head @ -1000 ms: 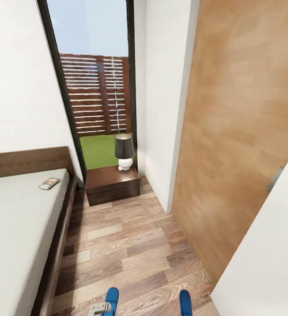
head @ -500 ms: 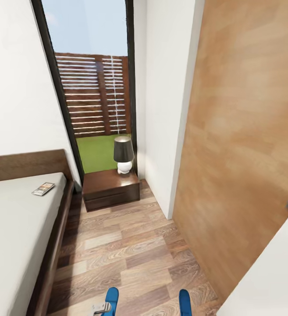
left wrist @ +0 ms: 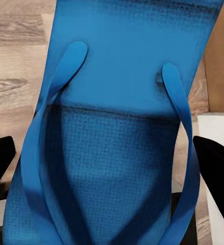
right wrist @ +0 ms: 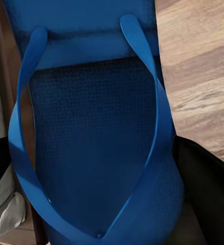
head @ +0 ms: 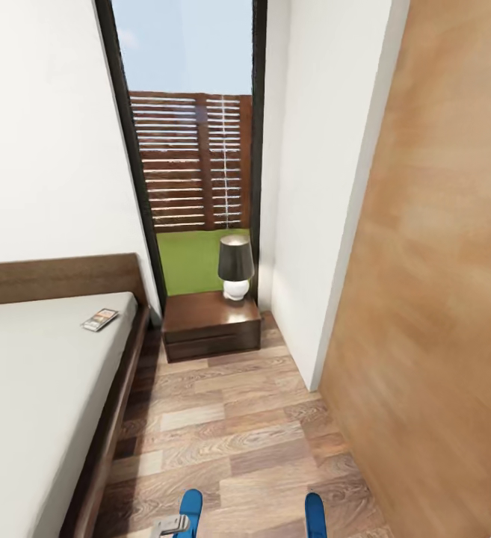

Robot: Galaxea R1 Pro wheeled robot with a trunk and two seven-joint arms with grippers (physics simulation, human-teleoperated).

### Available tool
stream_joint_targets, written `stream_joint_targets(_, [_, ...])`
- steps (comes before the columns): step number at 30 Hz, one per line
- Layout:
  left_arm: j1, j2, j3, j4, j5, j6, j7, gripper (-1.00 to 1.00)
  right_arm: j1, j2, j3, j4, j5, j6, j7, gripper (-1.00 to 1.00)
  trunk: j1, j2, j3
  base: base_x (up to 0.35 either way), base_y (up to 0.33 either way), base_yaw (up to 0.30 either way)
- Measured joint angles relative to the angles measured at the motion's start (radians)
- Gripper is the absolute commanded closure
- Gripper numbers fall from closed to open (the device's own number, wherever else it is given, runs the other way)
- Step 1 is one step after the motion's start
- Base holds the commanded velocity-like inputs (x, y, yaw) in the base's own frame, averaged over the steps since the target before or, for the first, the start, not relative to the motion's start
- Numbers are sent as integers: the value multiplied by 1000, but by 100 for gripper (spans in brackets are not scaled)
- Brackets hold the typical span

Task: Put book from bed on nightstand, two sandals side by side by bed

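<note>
Right now each arm carries one sandal. Seen from the left wrist, the left end effector (left wrist: 112,158) has its dark fingers (left wrist: 217,163) closed against both edges of the left sandal (left wrist: 122,127); from the right wrist, the right end effector (right wrist: 96,168) clamps the right sandal (right wrist: 96,127) the same way. From the head, only the two blue tips (head: 191,506) (head: 315,514) poke up at the bottom of the picture, over the wood floor (head: 230,433) beside the bed (head: 36,388).

These flip-flops look light and bendy, foam-like, with a textured sole that should give some friction. Held across the width as they are seems sensible; the thin straps would likely flex and slip if pinched instead.

The book (head: 100,320) lies on the mattress near the headboard, close to the edge facing the nightstand (head: 211,329), which carries a small lamp (head: 235,269). Being thin and flat, it probably wants picking up by an edge or a slide toward the mattress rim first.

Compared with half a second ago, the whole scene sits further right: window, nightstand and book have all shifted together, so the robot's head or base has turned, not the furniture. The sandal tips hold the same spots in the picture, and the white surface at the lower right has almost dropped out of sight.
</note>
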Motion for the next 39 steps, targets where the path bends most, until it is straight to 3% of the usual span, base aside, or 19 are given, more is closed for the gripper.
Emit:
stream_joint_targets(21, [0, 0, 0, 0, 0, 0, 1, 100, 0, 0, 0, 0, 0, 0, 0, 100, 0, 0, 0, 266, -1, 46])
stream_joint_targets(39, [0, 0, 0, 0, 0, 0, 1, 100, 0, 0, 0, 0, 0, 0, 0, 100, 0, 0, 0, 292, -92, 0])
